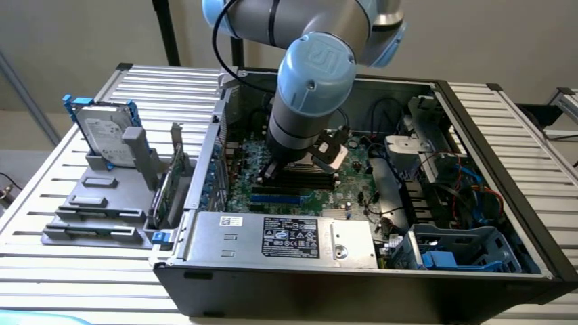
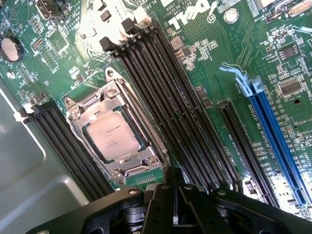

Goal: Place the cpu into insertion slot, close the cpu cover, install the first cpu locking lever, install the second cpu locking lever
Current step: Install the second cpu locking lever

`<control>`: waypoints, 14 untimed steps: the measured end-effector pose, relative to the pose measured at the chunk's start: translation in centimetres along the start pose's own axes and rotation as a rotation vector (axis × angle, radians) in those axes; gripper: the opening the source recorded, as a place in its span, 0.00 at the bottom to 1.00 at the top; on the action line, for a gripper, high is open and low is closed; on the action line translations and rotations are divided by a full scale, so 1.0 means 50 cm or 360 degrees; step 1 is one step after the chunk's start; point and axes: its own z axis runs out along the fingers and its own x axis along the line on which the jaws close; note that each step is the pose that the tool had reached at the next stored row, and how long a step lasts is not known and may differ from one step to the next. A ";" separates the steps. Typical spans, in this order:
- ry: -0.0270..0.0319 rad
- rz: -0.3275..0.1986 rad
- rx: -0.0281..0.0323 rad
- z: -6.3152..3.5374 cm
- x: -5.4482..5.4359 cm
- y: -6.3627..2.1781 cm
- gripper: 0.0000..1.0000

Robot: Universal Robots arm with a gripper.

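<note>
The cpu (image 2: 111,135) is seen seated in the insertion slot (image 2: 130,157) under the cpu cover (image 2: 78,114); judged light, rigid, fragile, best held by its edges; the gripper (image 2: 175,202) is closed, empty.

A pale beige-silver face is shown by the cpu (image 2: 111,137), framed by the silvery cpu cover (image 2: 127,163). The motherboard (image 2: 204,73) is coloured green and patterned with fine pale traces. Black is seen on the long memory slots (image 2: 170,102), bright blue on the expansion slot (image 2: 278,141). The gripper (image 2: 174,204) is black. The arm (image 1: 312,88) is finished in light blue and grey. The computer case (image 1: 361,288) is black.
</note>
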 end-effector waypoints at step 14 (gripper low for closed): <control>-0.00326 0.0003 -0.00205 -0.001 0.003 -0.002 0.11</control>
